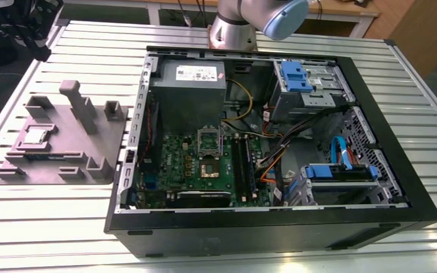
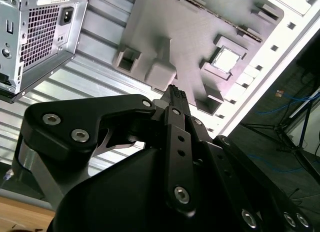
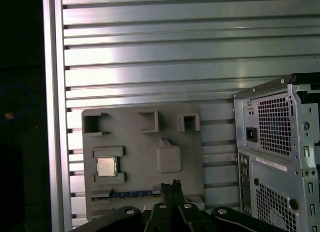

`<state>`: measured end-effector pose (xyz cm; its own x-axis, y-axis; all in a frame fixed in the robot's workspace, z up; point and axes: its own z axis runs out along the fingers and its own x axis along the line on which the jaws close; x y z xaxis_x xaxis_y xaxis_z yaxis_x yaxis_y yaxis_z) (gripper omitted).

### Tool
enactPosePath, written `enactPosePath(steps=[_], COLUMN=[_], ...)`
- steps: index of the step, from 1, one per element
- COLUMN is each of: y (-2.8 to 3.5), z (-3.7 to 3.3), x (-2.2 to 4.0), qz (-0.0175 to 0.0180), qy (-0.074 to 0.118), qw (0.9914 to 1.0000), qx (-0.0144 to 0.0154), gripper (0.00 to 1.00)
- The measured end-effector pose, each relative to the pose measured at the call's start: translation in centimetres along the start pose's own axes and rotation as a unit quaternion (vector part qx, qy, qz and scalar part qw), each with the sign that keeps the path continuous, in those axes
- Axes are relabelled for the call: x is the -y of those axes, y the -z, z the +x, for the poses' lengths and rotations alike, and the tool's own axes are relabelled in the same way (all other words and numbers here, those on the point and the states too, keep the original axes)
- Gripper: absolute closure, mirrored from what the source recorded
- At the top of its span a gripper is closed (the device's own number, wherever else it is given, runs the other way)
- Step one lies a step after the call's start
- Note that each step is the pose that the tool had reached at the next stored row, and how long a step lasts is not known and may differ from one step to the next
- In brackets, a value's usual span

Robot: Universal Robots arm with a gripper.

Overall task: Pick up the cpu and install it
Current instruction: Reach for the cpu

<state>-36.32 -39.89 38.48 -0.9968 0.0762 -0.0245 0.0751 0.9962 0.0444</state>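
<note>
As I read it, none of the task is done. The cpu [image 3: 106, 166] lies in its pocket on the grey holder plate [image 3: 145, 142], well apart from my jaws, beyond their tips and off to one side. The gripper [image 3: 172, 184] hangs high over the plate, jaws pressed together on nothing. Pick-up and seating are both left.

The socket [image 1: 209, 168] inside the computer case [image 1: 400, 187] looks bare, and its frame seems swung open. The plate's tall post [image 3: 169, 158] stands just beyond the jaws. Orange cables [image 1: 273, 162] run near the socket.
</note>
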Motion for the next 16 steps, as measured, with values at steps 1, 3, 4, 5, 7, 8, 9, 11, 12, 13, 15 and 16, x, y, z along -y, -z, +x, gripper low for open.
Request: enactPosePath(steps=[1, 3, 4, 5, 7, 8, 9, 11, 12, 13, 15, 16], y=[0.0, 0.0, 0.0, 0.0, 0.01, 0.01, 0.0, 0.01, 0.01, 0.01, 0.02, 0.02], z=[0.03, 0.08, 0.1, 0.12, 0.19, 0.23, 0.27, 0.36, 0.42, 0.49, 0.65, 0.76], x=[0.0, 0.01, 0.01, 0.01, 0.01, 0.02, 0.02, 0.03, 0.03, 0.04, 0.05, 0.06], qz=[0.0, 0.0, 0.0, 0.0, 0.0, 0.0, 0.0, 0.0, 0.0, 0.0, 0.0, 0.0], qy=[0.0, 0.0, 0.0, 0.0, 0.0, 0.0, 0.0, 0.0, 0.0, 0.0, 0.0, 0.0], qw=[1.0, 1.0, 1.0, 1.0, 1.0, 1.0, 1.0, 1.0, 1.0, 1.0, 1.0, 1.0], qx=[0.0, 0.0, 0.0, 0.0, 0.0, 0.0, 0.0, 0.0, 0.0, 0.0, 0.0, 0.0], gripper=[0.9, 0.9, 0.9, 0.9, 0.9, 0.9, 0.9, 0.9, 0.9, 0.9, 0.9, 0.9])
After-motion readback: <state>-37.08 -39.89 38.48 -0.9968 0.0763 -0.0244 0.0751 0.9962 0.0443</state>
